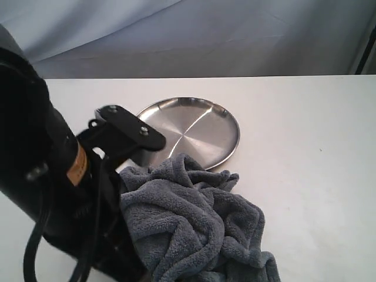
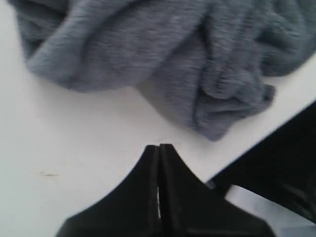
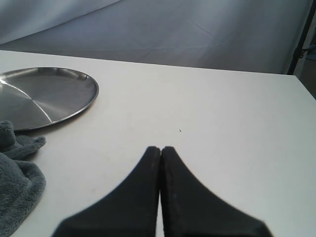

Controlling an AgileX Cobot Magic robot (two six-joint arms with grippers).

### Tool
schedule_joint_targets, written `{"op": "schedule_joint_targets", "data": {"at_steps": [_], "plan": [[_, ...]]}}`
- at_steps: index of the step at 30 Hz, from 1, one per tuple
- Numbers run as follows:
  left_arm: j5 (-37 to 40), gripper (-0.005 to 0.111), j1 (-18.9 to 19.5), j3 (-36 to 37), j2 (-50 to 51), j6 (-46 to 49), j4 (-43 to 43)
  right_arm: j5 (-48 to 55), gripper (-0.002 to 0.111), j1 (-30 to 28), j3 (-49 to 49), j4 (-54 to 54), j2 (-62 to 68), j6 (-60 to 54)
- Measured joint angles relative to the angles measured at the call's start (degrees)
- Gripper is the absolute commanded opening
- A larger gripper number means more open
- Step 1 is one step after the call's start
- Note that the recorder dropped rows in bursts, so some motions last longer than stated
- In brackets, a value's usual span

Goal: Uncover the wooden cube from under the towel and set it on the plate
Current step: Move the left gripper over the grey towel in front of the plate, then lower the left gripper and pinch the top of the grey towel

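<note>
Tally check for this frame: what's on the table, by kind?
Blue-grey towel: 1
Steel plate: 1
Visible wooden cube: 0
Total: 2

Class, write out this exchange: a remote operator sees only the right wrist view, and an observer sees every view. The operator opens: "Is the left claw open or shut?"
Observer: Shut and empty. The left claw points at bare white table beside the fluffy blue-grey towel.
Operator: Is the pale wooden cube showing?
Observer: No view shows it; the towel lies in one bunched heap.
Operator: Where is the left arm?
Observer: In the exterior view, the black left arm stands left of the heap.
</note>
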Motion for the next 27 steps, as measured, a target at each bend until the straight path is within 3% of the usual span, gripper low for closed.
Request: {"op": "schedule_joint_targets", "data": {"at_steps": [4, 12, 17, 22, 27], "plan": [[-3.0, 0.0, -6.3, -0.3, 2.1, 0.0, -8.3, 0.0, 0.003, 0.0, 0.0, 0.0, 0.0, 0.0], [-3.0, 0.0, -6.7, -14.8, 16.9, 1.8, -6.9, 0.0, 0.003, 0.0, 0.0, 0.0, 0.0, 0.0], [-1.1, 0.0, -6.7, -22.2, 18.0, -2.0, -5.0, 0.0, 0.003, 0.0, 0.0, 0.0, 0.0, 0.0], [-0.6, 0.0, -8.0, -22.2, 15.7, -9.5, 0.0, 0.0, 0.003, 0.0, 0.0, 0.0, 0.0, 0.0], [-0.5, 0.0, -14.1, -16.2, 11.8, -18.7, 5.5, 0.0, 0.003, 0.0, 0.0, 0.0, 0.0, 0.0]]}}
